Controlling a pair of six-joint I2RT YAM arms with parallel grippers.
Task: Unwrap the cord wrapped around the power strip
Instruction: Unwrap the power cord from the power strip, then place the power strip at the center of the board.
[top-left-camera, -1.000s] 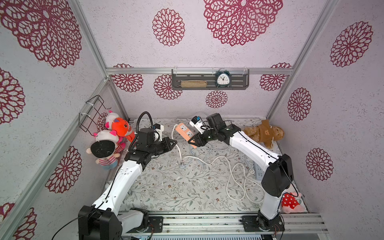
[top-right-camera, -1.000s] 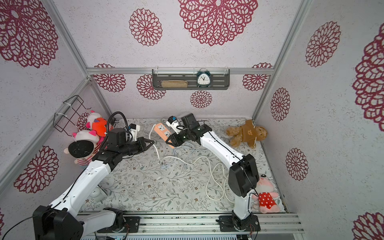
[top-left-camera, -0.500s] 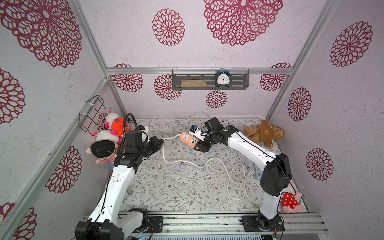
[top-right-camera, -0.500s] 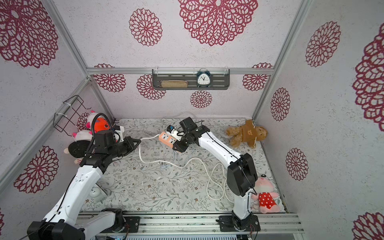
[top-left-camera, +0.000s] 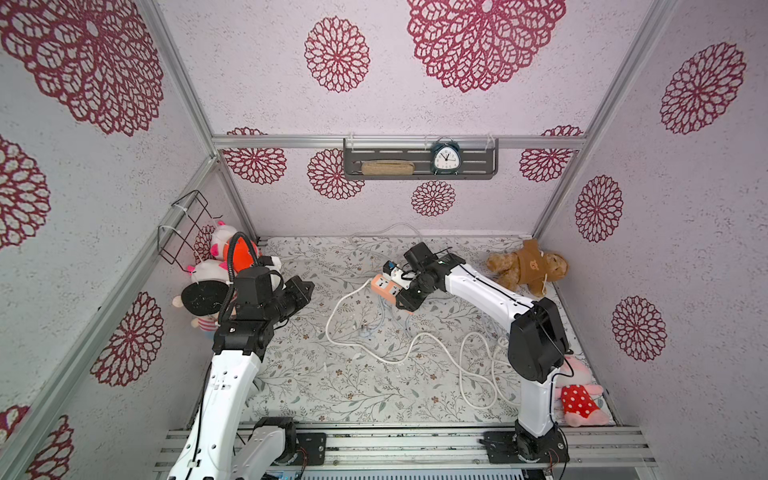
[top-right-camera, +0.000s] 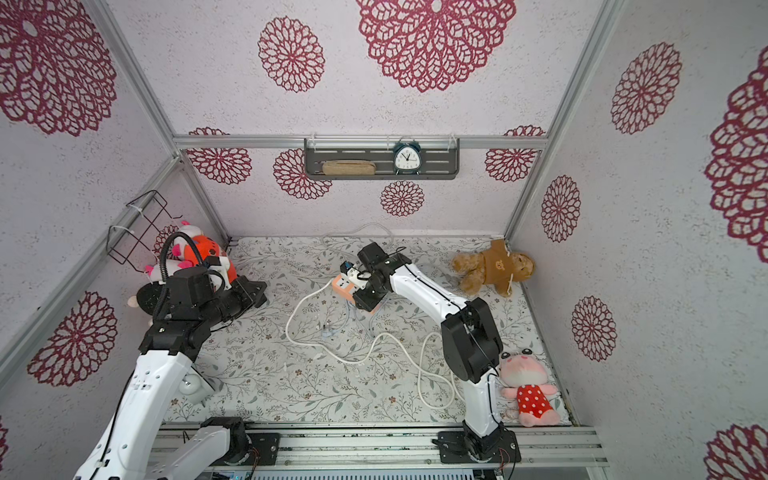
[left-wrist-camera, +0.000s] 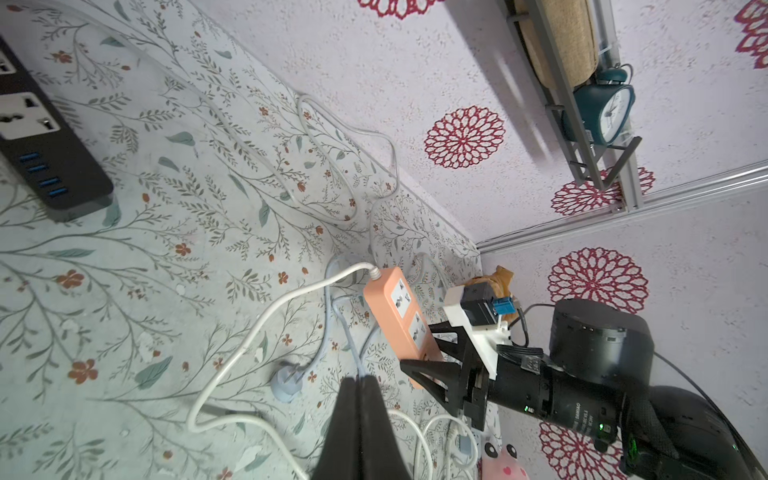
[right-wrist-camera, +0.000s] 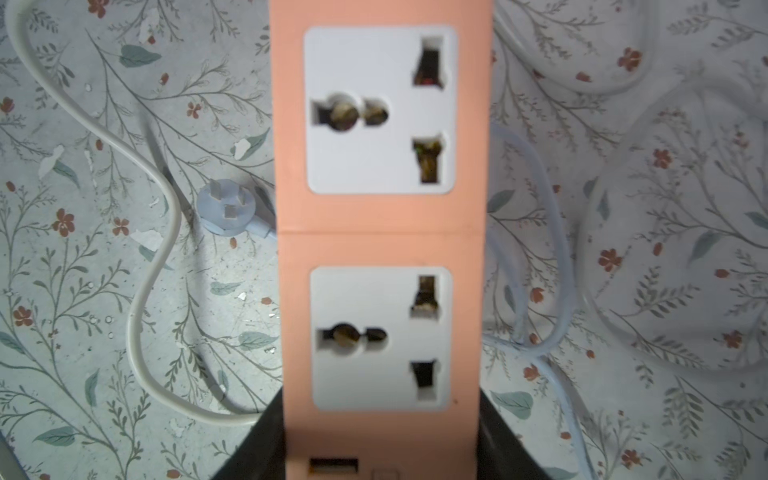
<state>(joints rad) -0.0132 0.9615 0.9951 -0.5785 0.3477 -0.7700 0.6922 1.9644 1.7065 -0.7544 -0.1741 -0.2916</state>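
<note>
Gripping the orange plastic power strip (top-left-camera: 384, 284) at the end that carries the USB port, the right tool (top-left-camera: 409, 297) is closed on it, with one black finger on each long side. The wrist view shows the strip (right-wrist-camera: 380, 232) with its two white sockets facing the camera, and it looks raised a little over the floral surface (top-left-camera: 332, 395). No turn of cable lies around the body of the strip.

From the far end of the strip the thick white cord (top-left-camera: 332, 320) comes out and falls to the surface, where it makes loose open curves beside the strip and then runs away from it toward the base of the right arm. A round pale blue plug (right-wrist-camera: 222, 208) with a thin pale cable lies on the surface just beside the strip, its prongs pointing up.

Well apart from the strip, on the side where the white cord leaves it, the left tool (top-left-camera: 305, 286) hangs above the surface. Its fingers (left-wrist-camera: 351, 399) are pressed together and hold nothing.
</note>
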